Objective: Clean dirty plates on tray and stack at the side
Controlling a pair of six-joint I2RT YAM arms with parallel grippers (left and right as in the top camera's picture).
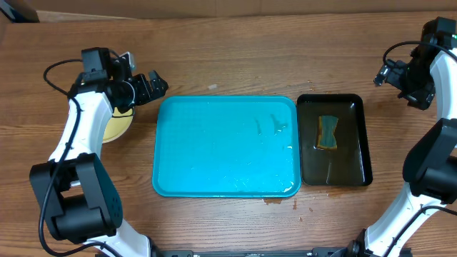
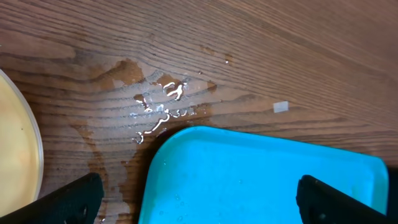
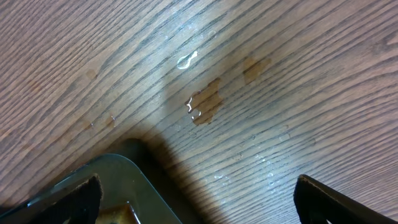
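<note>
The turquoise tray (image 1: 227, 146) lies in the middle of the table, wet and with no plate on it. A pale yellow plate (image 1: 116, 127) rests on the table left of the tray, mostly hidden under my left arm; its rim shows as the plate (image 2: 15, 155) in the left wrist view. My left gripper (image 1: 158, 84) hovers open above the tray's far left corner, the tray (image 2: 261, 180) showing between its empty fingers (image 2: 68, 202). My right gripper (image 1: 400, 82) hangs open at the far right, holding nothing.
A narrow black tray (image 1: 334, 139) with a sponge (image 1: 328, 133) stands right of the turquoise tray; its corner, the black tray (image 3: 118, 186), shows in the right wrist view. Water puddles (image 2: 158, 109) lie on the wood by the tray's corner, and brown drips (image 1: 275, 201) at its front edge.
</note>
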